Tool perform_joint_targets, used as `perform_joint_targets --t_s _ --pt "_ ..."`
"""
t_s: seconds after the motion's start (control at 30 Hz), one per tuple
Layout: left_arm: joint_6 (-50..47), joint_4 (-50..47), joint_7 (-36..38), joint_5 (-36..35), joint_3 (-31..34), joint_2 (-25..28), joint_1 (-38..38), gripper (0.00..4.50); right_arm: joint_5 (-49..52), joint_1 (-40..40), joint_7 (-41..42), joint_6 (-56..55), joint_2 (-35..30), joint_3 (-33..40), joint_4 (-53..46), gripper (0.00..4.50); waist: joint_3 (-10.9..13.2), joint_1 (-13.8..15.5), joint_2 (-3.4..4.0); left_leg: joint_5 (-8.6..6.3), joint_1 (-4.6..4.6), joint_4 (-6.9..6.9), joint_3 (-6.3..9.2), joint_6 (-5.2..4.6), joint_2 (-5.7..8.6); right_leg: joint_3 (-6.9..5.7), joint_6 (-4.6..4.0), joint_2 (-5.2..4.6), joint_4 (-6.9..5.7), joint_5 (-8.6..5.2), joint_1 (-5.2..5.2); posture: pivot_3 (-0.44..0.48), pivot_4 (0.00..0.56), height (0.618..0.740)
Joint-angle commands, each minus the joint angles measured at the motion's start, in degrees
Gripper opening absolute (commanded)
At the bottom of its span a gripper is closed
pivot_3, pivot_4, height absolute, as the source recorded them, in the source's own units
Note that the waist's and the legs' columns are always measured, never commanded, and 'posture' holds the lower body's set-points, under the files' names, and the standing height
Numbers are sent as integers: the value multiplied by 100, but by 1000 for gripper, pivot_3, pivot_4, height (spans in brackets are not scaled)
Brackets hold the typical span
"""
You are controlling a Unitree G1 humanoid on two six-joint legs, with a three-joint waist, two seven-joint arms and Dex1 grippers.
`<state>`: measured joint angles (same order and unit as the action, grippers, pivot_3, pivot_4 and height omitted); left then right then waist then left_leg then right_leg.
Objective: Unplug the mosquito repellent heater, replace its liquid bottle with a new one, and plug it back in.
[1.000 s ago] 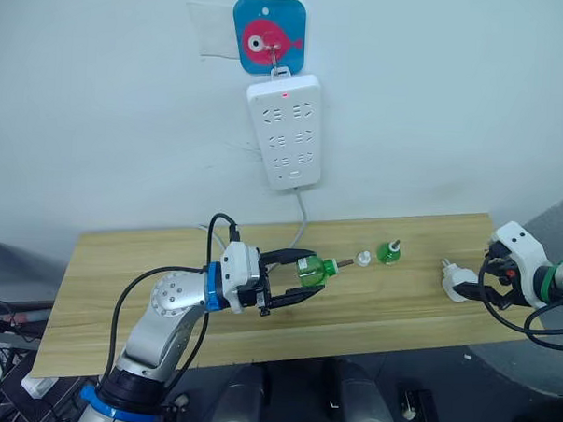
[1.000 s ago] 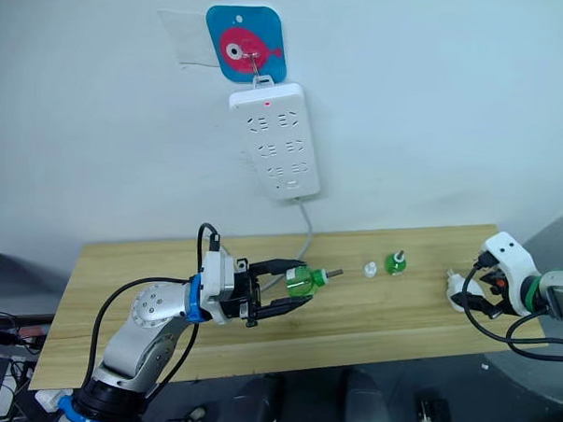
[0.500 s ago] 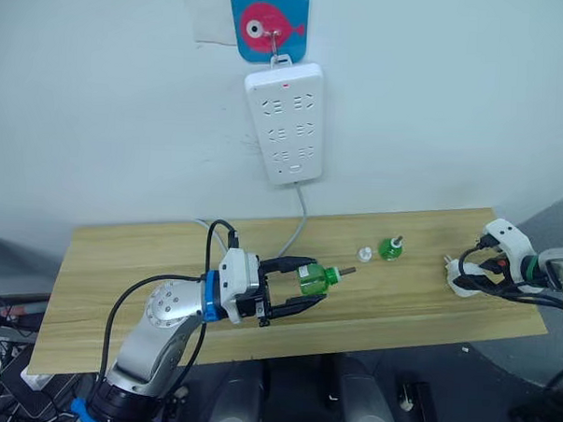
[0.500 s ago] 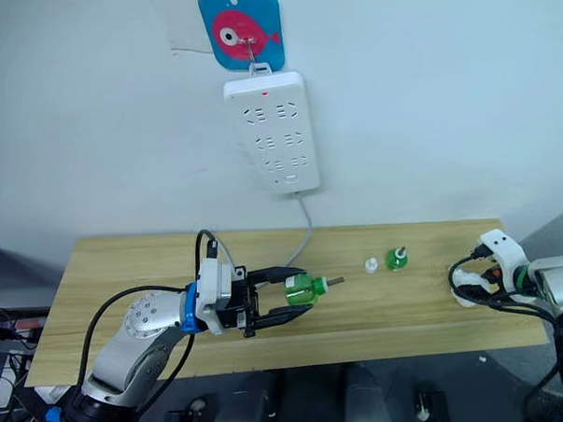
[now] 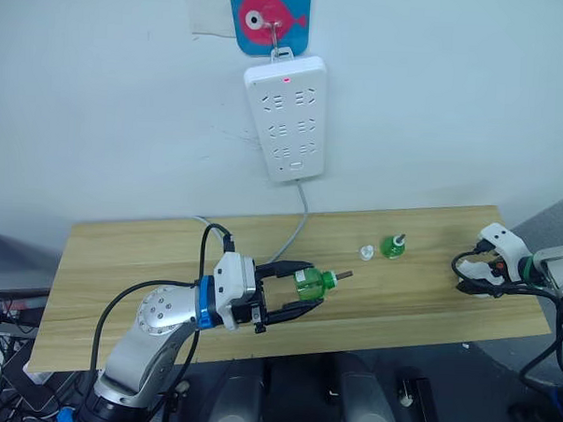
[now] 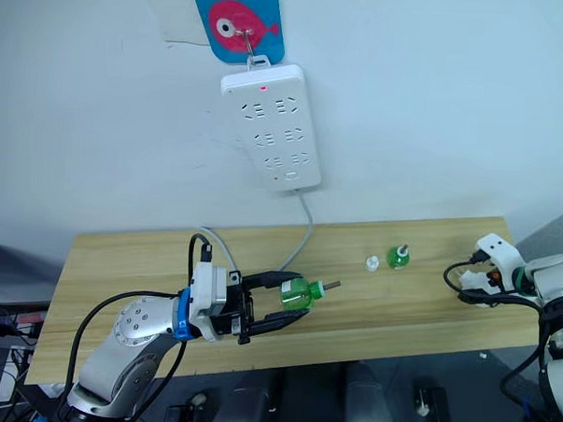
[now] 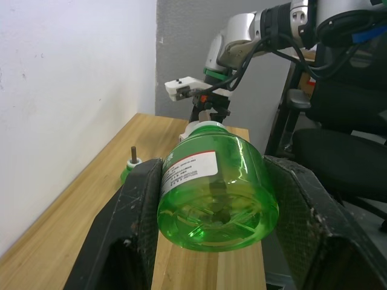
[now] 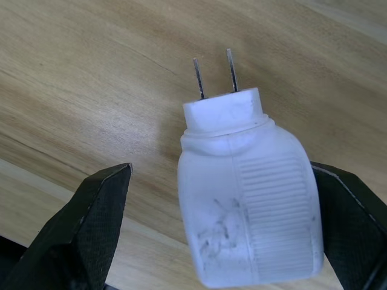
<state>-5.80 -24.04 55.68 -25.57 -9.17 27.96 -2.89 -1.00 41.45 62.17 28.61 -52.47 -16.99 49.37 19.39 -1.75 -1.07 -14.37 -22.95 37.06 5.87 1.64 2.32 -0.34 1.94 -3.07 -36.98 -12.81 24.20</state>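
Left gripper (image 5: 295,288): we see its jaws closed on the green liquid bottle (image 5: 313,281), one black finger (image 7: 130,223) on each side of the body; the bottle lies on its side above the wooden table (image 5: 130,260), its wick pointing toward the robot's right.

Mosquito repellent heater (image 8: 251,197): we find it unplugged, lying on the table near the right end, its two metal prongs (image 8: 214,74) bare and pointing away from the wrist camera.

Right gripper (image 5: 480,276): its jaws stand wide, one finger (image 8: 91,226) on each side of the heater; the far finger sits close against the heater's side, but we cannot tell whether it touches. The near finger stands clear of it.

Second green bottle (image 5: 392,246): upright on the table, between the two grippers, with a small white cap (image 5: 365,252) just beside it on the robot's left.

Power strip (image 5: 287,116): we see it hanging on the wall above the table from a hook on a blue fish plaque (image 5: 268,17), a red light lit near its top, its cord (image 5: 298,221) running down to the table.
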Motion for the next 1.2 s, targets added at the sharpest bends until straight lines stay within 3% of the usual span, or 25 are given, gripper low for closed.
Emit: perform_joint_targets --t_s 0.03,0.3,0.5,0.7,1.0,1.2 --pt "38 -169 12 -87 32 10 -4 2216 -124 48 85 -148 -84 162 104 4467 5 -1 -1 0 0 0 -1 0 0 0 0 -1 0 0 0 14 368 740" --pt "36 -156 29 -82 8 8 -20 2216 -235 49 174 -208 -157 297 61 4467 7 -2 -1 0 0 0 -2 1 0 2 0 -1 0 0 0 5 366 740" --pt "20 -191 28 -94 -5 11 29 2216 -178 153 614 364 -509 500 -464 4467 26 -2 13 0 -1 0 -2 0 1 2 0 -1 1 0 1 2 368 740" --pt "63 -196 35 -76 -54 -14 136 2216 -253 670 793 699 -853 645 -466 4467 31 -14 20 0 -1 -1 -6 1 -1 4 1 -1 1 0 5 -12 361 740" --pt "67 -103 65 -60 -112 -66 63 2216 -370 437 1242 -286 -874 462 -291 4467 31 -5 19 -1 -6 -1 -7 1 2 1 2 -3 3 0 6 -15 358 740" --pt "10 -238 55 -95 -111 -2 172 2216 -483 192 1123 -797 -727 513 -113 4467 34 -11 21 -1 -5 -1 -7 1 1 1 2 -4 1 0 7 3 366 740"
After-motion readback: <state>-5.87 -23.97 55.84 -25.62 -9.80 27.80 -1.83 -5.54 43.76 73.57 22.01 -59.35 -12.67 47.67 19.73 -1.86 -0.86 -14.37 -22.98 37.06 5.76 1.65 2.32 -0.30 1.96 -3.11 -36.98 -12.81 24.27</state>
